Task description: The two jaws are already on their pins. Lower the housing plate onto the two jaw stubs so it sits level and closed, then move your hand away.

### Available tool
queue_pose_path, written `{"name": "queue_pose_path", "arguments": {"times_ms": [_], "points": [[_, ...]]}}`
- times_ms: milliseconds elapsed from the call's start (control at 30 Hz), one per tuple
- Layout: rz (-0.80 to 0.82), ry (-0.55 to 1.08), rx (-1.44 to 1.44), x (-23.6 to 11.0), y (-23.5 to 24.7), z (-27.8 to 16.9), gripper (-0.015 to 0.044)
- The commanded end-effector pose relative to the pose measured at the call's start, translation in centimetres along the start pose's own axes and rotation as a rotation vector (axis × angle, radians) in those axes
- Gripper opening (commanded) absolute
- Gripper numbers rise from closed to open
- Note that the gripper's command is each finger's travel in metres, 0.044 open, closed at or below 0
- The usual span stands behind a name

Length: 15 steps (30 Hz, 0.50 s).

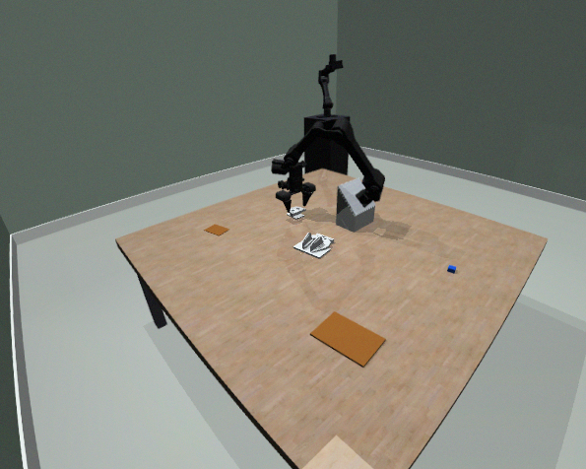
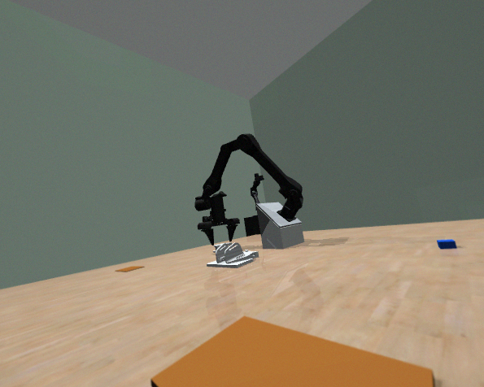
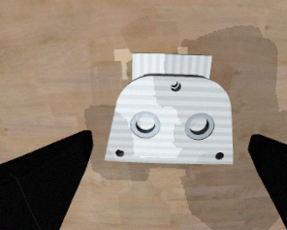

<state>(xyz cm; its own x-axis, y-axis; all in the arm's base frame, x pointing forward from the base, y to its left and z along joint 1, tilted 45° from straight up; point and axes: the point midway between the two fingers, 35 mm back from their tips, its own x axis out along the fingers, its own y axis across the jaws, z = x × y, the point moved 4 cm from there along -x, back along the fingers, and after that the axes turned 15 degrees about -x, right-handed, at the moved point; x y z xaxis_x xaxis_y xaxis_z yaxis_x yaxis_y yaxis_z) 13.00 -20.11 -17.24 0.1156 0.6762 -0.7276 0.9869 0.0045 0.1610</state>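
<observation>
- Table (image 1: 262, 322) (image 2: 358, 299) (image 3: 19, 72): pale wood grain in short staves, straight edges, dark legs.
- Robot arm (image 1: 358, 154) (image 2: 271, 166): matte black, bent in a high arch, its far end turned down over the table.
- Black pedestal (image 1: 315, 141) (image 2: 251, 225): boxy, beyond the table, with a slim black second arm (image 1: 325, 93) (image 2: 254, 194) upright on top.
- Wedge-shaped mount (image 1: 347, 217) (image 2: 289, 239): grey sides, paler sloping top, carrying the robot arm.
- Large orange mat (image 1: 348, 338) (image 2: 291, 354): flat, smooth, rectangular.
- Claw (image 1: 296, 207) (image 2: 221, 242) (image 3: 172, 141): spread wide, gripping nothing; its two black tapering fingers point down. In the wrist view they flank the housing plate, with a gap on either side.
- Jaw assembly (image 1: 319, 245) (image 2: 229, 254): a flat white base bearing two upright, ribbed grey jaws. The housing plate is off them.
- Small orange mat (image 1: 217, 230) (image 2: 129, 268): thin, four-sided, well apart from the claw.
- Housing plate (image 1: 296, 213) (image 3: 170, 120): below the claw and apart from the jaw assembly. White with fine stripes, rounded shoulders and a straight edge; two grey-ringed round openings, three small dark holes, and a striped strip showing past the rounded side.
- Blue block (image 1: 451, 269) (image 2: 446, 244): small, glossy-looking, well apart from everything else.
</observation>
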Motion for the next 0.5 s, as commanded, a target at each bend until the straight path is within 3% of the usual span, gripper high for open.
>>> {"name": "queue_pose_path", "arguments": {"times_ms": [0, 467], "points": [[0.003, 0.006, 0.007, 0.8, 0.0, -0.1, 0.0440], [0.005, 0.006, 0.007, 2.5, 0.0, -0.1, 0.0440]]}}
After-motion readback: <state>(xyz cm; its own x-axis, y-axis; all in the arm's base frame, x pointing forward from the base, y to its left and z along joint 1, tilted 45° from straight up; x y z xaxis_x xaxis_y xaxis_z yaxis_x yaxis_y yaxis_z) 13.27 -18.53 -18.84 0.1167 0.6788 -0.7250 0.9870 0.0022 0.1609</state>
